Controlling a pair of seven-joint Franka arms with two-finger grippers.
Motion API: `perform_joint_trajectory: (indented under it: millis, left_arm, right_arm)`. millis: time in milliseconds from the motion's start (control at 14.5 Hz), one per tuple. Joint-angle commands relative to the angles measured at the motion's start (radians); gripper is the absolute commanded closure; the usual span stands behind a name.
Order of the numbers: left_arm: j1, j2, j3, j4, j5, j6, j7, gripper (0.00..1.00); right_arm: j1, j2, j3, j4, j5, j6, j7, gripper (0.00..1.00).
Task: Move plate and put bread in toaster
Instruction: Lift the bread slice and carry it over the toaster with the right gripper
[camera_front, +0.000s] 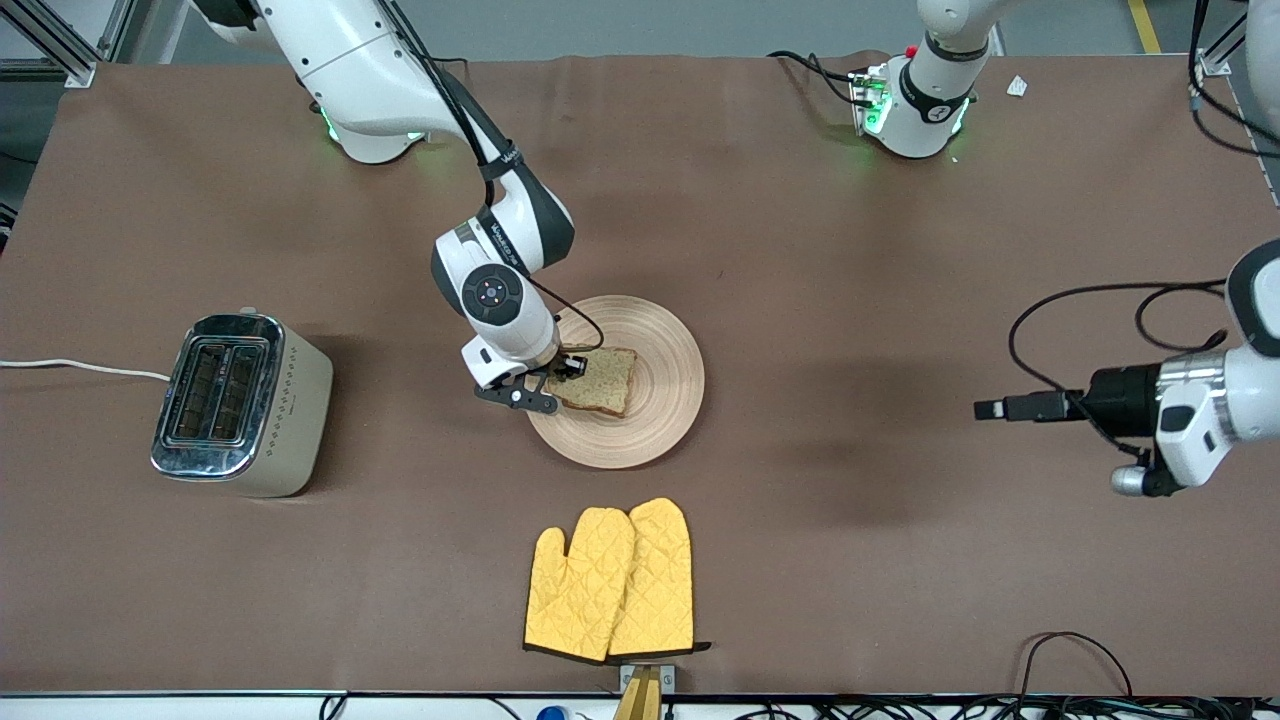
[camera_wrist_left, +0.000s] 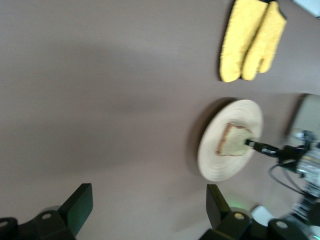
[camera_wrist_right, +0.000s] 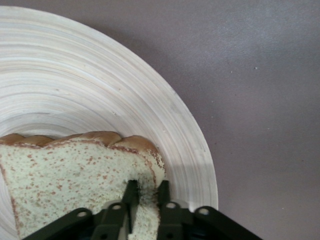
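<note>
The round wooden plate (camera_front: 660, 400) lies mid-table with the speckled bread (camera_front: 605, 380) on it. My right gripper (camera_front: 560, 385) is down at the plate's edge on the toaster's side, shut on the slice's edge. The right wrist view shows both fingers (camera_wrist_right: 131, 192) pinching the bread (camera_wrist_right: 65, 180) over the plate (camera_wrist_right: 100, 85). The toaster (camera_front: 235, 400) stands toward the right arm's end, its slots facing up. My left gripper (camera_wrist_left: 150, 205) hangs open and holds nothing, over bare table toward the left arm's end, where the left arm (camera_front: 1200, 410) is moving.
A pair of yellow oven mitts (camera_front: 610, 580) lies nearer the front camera than the plate. The toaster's white cord (camera_front: 80, 367) runs off the table edge at the right arm's end. Black cables (camera_front: 1060, 330) loop beside the left arm.
</note>
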Motion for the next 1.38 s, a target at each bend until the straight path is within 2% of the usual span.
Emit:
perform_joint_trajectory:
  millis: [0,138,275,413,550,757,1032,1101,1169,1307]
  left_arm:
    - [-0.007,-0.153,0.009,-0.025,0.123,-0.067,-0.043,0.0]
    - [-0.01,-0.22,0.004,-0.024,0.229,-0.101,-0.034,0.0]
    - [-0.01,-0.248,-0.045,-0.019,0.326,-0.154,-0.032,0.0]
    - [-0.01,-0.257,-0.092,0.036,0.43,-0.226,-0.032,0.0]
    - [-0.007,-0.259,-0.111,0.051,0.47,-0.253,-0.028,0.0]
    - [-0.005,-0.262,-0.109,0.08,0.472,-0.256,0.027,0.0]
    - [-0.013,-0.321,-0.103,0.08,0.468,-0.286,0.035,0.0]
    - [-0.03,-0.345,-0.091,0.077,0.452,-0.285,0.035,0.0]
    - [-0.101,-0.371,-0.018,0.073,0.448,-0.286,0.033,0.0]
    - [-0.313,-0.418,0.222,0.051,0.44,-0.291,0.036,0.0]
  right_arm:
    - [0.005,0.0,-0.009,-0.006,0.0,-0.001,0.017,0.99]
    - [-0.001,-0.022,-0.013,0.013,0.0,-0.05,0.011,1.0]
    - [-0.018,-0.06,-0.023,0.085,-0.014,-0.211,0.012,1.0]
    - [-0.02,-0.083,-0.058,0.158,-0.026,-0.315,0.005,1.0]
    - [-0.02,-0.092,-0.096,0.244,-0.063,-0.45,-0.024,1.0]
    - [-0.03,-0.092,-0.136,0.382,-0.213,-0.666,-0.15,1.0]
    - [-0.093,-0.098,-0.142,0.461,-0.402,-0.825,-0.427,1.0]
    - [-0.099,-0.098,-0.151,0.462,-0.46,-0.849,-0.495,1.0]
    - [-0.099,-0.101,-0.165,0.462,-0.518,-0.879,-0.562,0.99]
    - [-0.101,-0.112,-0.19,0.462,-0.597,-0.934,-0.604,0.99]
